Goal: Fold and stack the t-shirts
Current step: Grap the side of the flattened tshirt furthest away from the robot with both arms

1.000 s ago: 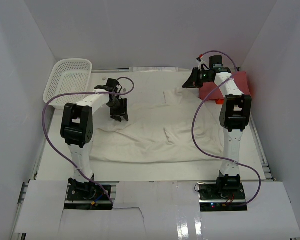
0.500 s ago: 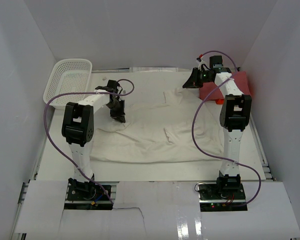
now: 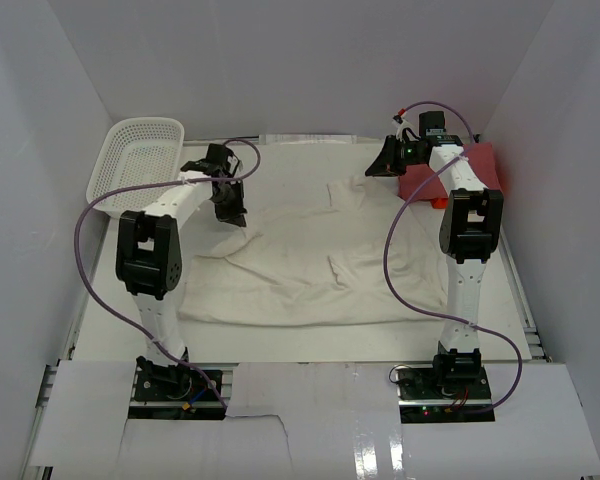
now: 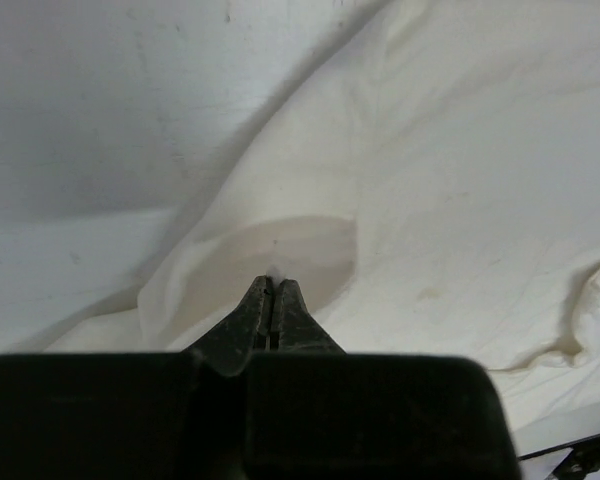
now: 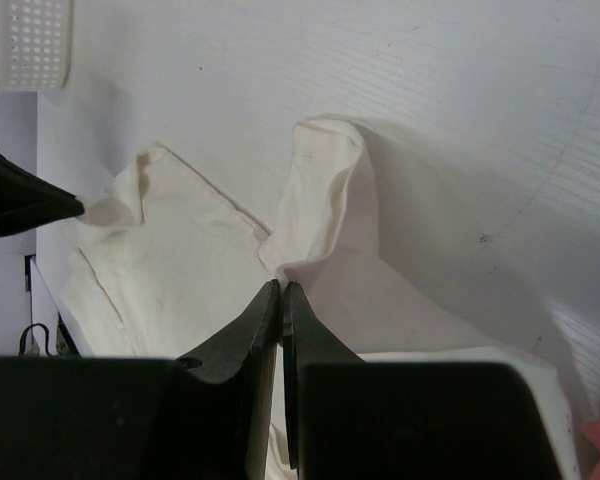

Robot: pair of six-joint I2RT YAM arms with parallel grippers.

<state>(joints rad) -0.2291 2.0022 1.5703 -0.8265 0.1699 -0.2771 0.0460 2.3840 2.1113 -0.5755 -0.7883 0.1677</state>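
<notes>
The left gripper (image 4: pixel 272 288) was clamped on a raised fold of the cream-white shirt (image 3: pixel 310 260); the right gripper (image 5: pixel 281 292) pinched its far edge, beside the red shirt (image 3: pixel 488 162).

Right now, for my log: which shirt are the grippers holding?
The cream shirt: left gripper and right gripper both pinch it; the red shirt lies at far right.

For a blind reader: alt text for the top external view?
A cream-white t-shirt lies spread on the table, pinched near its far edge by the left gripper and right gripper. A red t-shirt lies far right, a mesh basket far left.
</notes>
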